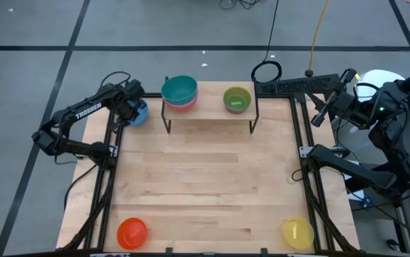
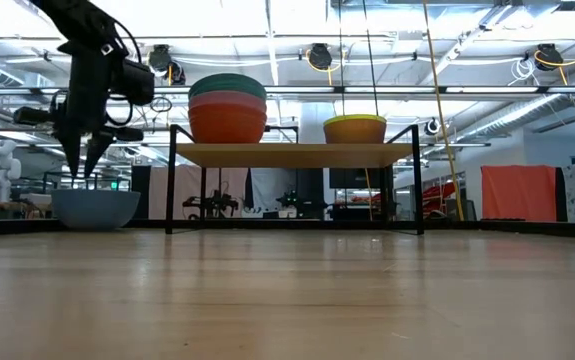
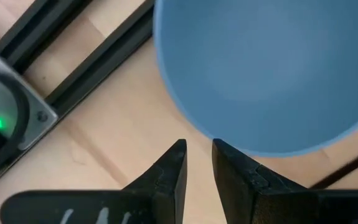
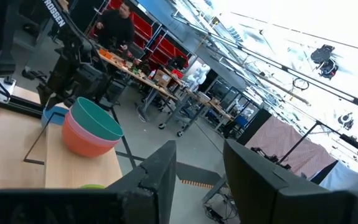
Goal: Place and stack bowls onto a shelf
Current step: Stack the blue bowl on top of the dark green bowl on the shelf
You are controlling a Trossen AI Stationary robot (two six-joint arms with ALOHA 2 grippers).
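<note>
While poised above the blue bowl [image 3: 272, 68] at the table's far left corner: left gripper [image 3: 197, 163], pointing down, fingers parted by a narrow gap, nothing between them, tips just off the near rim in the left wrist view and just above the rim in the low view.

Blue bowl: on the tabletop [image 1: 205, 185], beside the shelf's left legs, upright, mouth up. Judged light, stiff plastic; smooth and likely slippery; thin wall. Best hold judged at the rim, one finger inside and one outside; present gap looks just wide enough for that wall. Risk of tipping or skidding if pushed sideways before the pinch.

Shelf [image 1: 208, 114]: far edge of table, centre. Teal bowl [image 1: 179, 88] nested on a pink bowl [image 1: 183, 104] at its left end; low view suggests a further red-orange bowl in that stack, count uncertain. Green bowl [image 1: 237, 99] nested on an orange-looking bowl at its right end. Middle of the board bare.

Orange bowl [image 1: 132, 232]: near left corner of table, untouched. Yellow bowl [image 1: 297, 232]: near right corner, untouched.

Right gripper [image 4: 197, 165]: waiting off the table's far right corner, fingers well apart, empty.

Three bowls judged outstanding.
</note>
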